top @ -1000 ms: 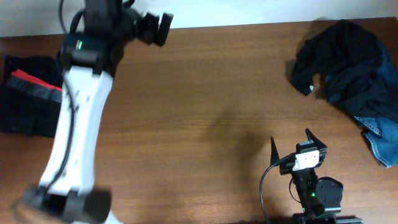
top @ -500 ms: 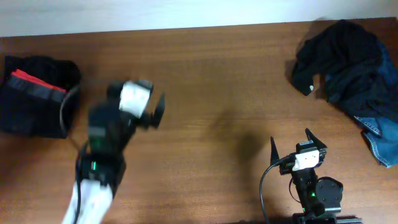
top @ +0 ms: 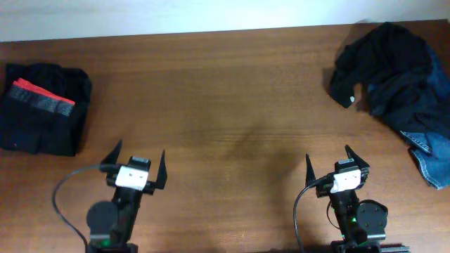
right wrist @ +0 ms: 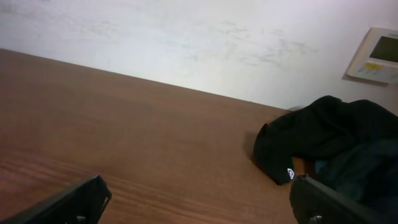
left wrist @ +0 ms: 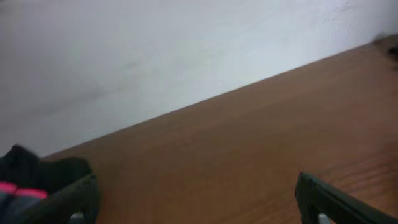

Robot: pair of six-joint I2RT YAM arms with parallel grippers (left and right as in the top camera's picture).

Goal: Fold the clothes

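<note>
Overhead view: left gripper and right gripper stand open, empty, seemingly between garments. Next move likely requires seizing the crumpled black-and-denim fabric heap.

Folded stack: black fabric, squared into a flat rectangle; upper left of the overhead frame.
Red-and-grey banded piece: lies on the folded stack, toward its upper part; red strip above grey strip, both slanting slightly down to the right.
Loose pile: crumpled, unfolded; upper right of the overhead frame, running to the right edge.
Black garment: top and left of the pile, bunched; small white tag on its lower-left lobe.
Blue denim jeans: lower right of the pile, partly under dark fabric, cut off by the frame's right edge.
Stack vs pile: well apart, on opposite sides of the frame.
</note>
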